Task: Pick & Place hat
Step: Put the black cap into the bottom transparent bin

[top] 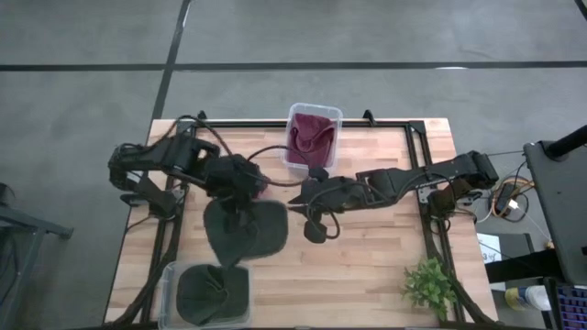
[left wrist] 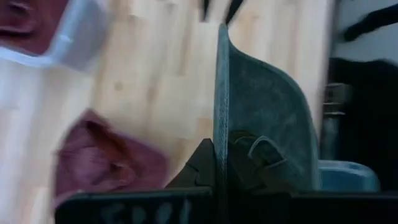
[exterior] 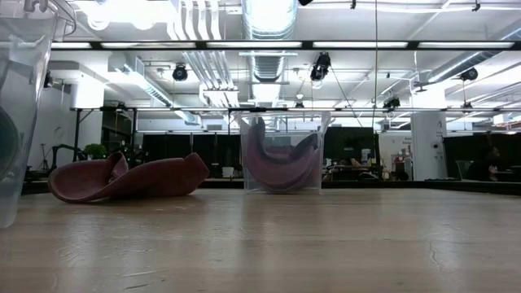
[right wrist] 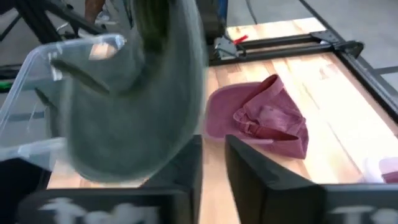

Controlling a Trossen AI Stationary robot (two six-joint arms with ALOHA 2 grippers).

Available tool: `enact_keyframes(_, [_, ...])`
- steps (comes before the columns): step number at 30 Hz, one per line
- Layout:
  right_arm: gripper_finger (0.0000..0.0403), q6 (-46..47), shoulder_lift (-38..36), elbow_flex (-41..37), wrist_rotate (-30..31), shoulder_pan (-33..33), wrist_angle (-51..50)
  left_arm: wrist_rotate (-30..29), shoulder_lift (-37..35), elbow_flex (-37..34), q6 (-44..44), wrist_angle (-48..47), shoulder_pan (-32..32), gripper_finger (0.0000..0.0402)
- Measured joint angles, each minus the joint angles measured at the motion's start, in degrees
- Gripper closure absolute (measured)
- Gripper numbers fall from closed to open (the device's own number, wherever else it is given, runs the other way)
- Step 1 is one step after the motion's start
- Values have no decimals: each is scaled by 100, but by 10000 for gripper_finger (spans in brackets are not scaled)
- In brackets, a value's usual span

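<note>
Left gripper (top: 240, 197) clenched on green hat (top: 246, 229) brim edge, right gripper (top: 312, 217) released beside it

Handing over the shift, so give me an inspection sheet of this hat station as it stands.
Surface: wooden table, mostly bare.
Job's things: green hat held by left claw; maroon hat loose on table; second green hat in near bin; second maroon hat in far bin.
Clutter: small plant at corner.
Grippers: left claw shut on green hat; right claw open, empty.
Cables: loops over left arm; coloured wires beside table.
Surroundings: concrete floor, workshop.
</note>
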Motion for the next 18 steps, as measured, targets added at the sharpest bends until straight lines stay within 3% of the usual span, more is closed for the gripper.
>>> enact_keyframes(3, [293, -13, 6, -11, 8, 5, -101, 288, -157, -4, -312, 70, 2, 397])
enact_keyframes(9, [214, -264, 6, -22, 256, -4, -423, 1564, -296, -89, -1217, 73, -49, 398])
enact_keyframes(14, [180, -112, 35, -45, 779, -21, -1011, 2089, -310, -496, -1934, 78, -298, 398])
enact_keyframes(18, [166, 51, 37, -168, 811, -31, -1105, 2275, -354, -1162, -2185, 83, -581, 398])
